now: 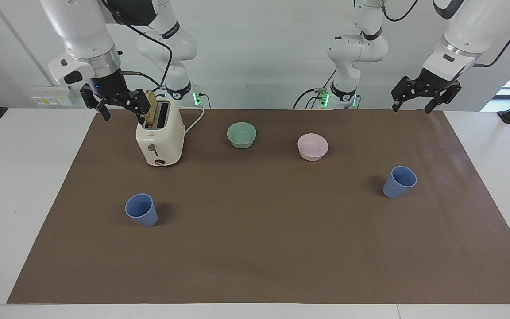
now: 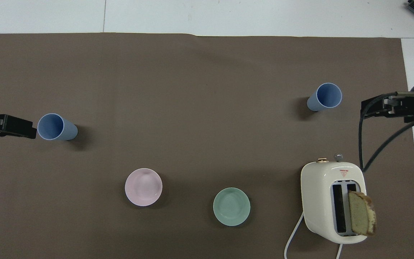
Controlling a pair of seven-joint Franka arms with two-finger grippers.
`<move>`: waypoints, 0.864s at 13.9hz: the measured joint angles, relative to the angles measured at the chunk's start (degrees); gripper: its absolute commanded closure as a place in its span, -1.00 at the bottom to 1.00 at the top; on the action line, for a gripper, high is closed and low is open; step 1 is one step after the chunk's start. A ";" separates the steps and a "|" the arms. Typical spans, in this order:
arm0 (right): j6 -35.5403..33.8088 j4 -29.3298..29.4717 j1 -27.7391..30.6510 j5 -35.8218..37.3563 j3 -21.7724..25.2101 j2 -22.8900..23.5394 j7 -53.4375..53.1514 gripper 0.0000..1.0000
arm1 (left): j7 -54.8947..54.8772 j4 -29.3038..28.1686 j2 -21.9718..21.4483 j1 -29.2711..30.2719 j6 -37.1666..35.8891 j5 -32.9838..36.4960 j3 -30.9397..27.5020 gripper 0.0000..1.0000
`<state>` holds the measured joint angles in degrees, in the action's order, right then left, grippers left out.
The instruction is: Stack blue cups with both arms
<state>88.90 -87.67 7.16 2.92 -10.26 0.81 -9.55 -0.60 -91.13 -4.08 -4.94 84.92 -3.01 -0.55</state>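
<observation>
Two blue cups stand upright and apart on the brown mat. One cup (image 1: 141,210) (image 2: 323,97) is toward the right arm's end, the other cup (image 1: 399,181) (image 2: 56,127) toward the left arm's end. My right gripper (image 1: 123,116) (image 2: 386,107) hangs open and empty in the air beside the top of the toaster, well above the mat. My left gripper (image 1: 412,106) (image 2: 7,126) waits open and empty, raised over the mat's edge at its own end. Neither gripper touches a cup.
A cream toaster (image 1: 160,137) (image 2: 332,201) with a bread slice (image 2: 361,217) in one slot stands near the right arm, its cord trailing toward the robots. A mint-green bowl (image 1: 241,134) (image 2: 231,206) and a pale pink bowl (image 1: 312,146) (image 2: 143,187) sit between the arms' bases.
</observation>
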 measured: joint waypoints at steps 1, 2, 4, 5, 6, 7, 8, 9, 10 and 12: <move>0.00 0.02 0.00 0.00 0.00 0.00 0.00 -1.00 | 0.00 0.00 -0.02 0.00 0.02 0.00 -0.01 -1.00; 0.00 0.03 0.00 0.00 0.00 0.00 0.00 -1.00 | 0.00 0.00 -0.03 0.00 0.05 0.00 -0.02 -1.00; 0.00 0.04 0.00 0.00 0.00 0.00 0.00 -1.00 | 0.00 0.00 -0.03 0.04 0.20 0.01 -0.07 -1.00; 0.00 0.04 0.00 0.00 0.00 0.00 0.00 -1.00 | 0.00 -0.02 -0.03 0.19 0.35 0.02 -0.19 -1.00; 0.00 0.04 0.00 0.00 0.00 0.00 0.00 -1.00 | 0.01 -0.13 0.01 0.66 0.73 0.04 -0.32 -1.00; 0.00 0.04 0.00 0.00 0.01 0.00 0.00 -1.00 | 0.00 -0.35 0.12 1.53 0.99 0.04 -0.34 -1.00; 0.00 0.04 0.00 0.00 0.03 0.00 0.00 -1.00 | 0.00 -0.89 0.26 2.46 1.49 0.05 -0.40 -1.00; 0.00 0.04 0.00 0.00 0.07 0.00 0.00 -1.00 | -0.01 -1.80 0.40 3.25 2.60 0.05 -0.45 -1.00; 0.00 0.04 0.01 0.00 0.11 0.00 0.00 -1.00 | -0.01 -2.95 0.53 3.85 4.15 0.05 -0.47 -1.00; 0.00 0.04 0.01 0.00 0.13 0.00 0.00 -1.00 | -0.01 -5.71 0.95 5.48 7.89 0.07 -0.51 -1.00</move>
<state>88.90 -87.63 7.17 2.92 -10.14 0.81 -9.55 -0.60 -96.84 -3.13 0.54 92.80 -2.94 -1.06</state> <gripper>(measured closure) 0.000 0.000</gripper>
